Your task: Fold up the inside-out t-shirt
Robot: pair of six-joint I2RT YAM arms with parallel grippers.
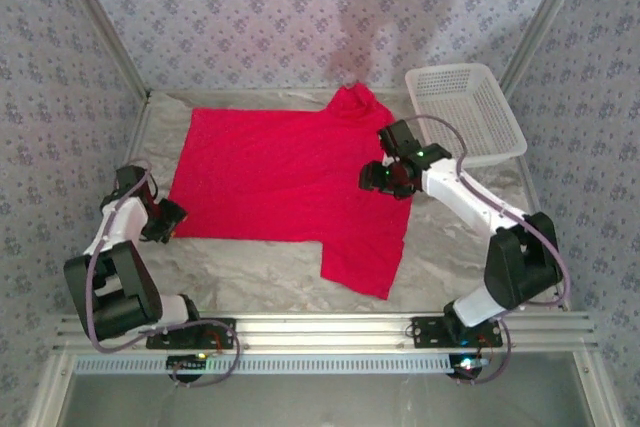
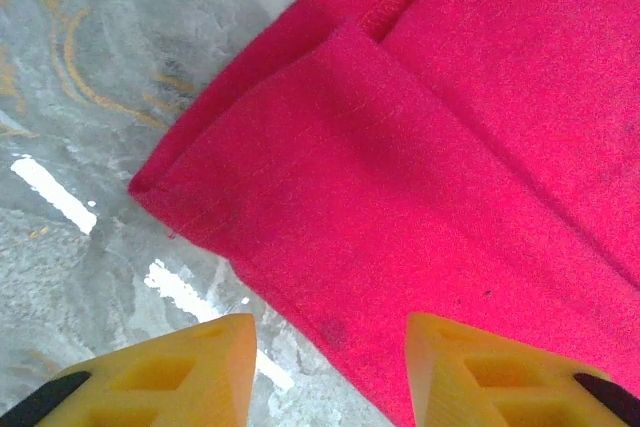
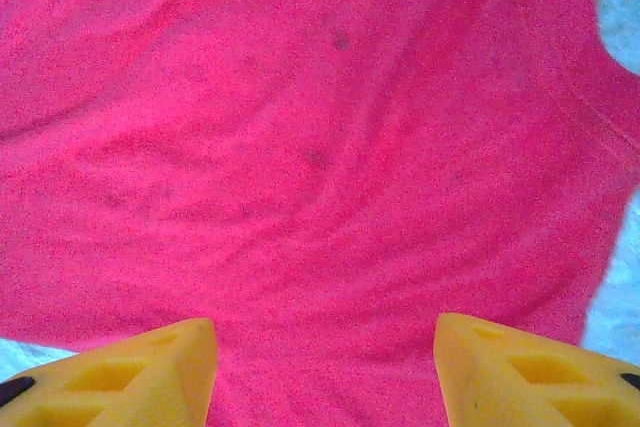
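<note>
Red t-shirt point(image 1: 280, 177) on marbled table point(image 1: 250, 272), patterned walls point(image 1: 250, 7) — left gripper point(image 2: 330, 337), right gripper point(image 3: 325, 332) gaping empty

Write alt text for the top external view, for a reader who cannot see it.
A bright red t-shirt lies spread out on a silvery table. The right gripper is over its right side and the left gripper is at its near left corner. A white mesh basket stands at the far right.
</note>
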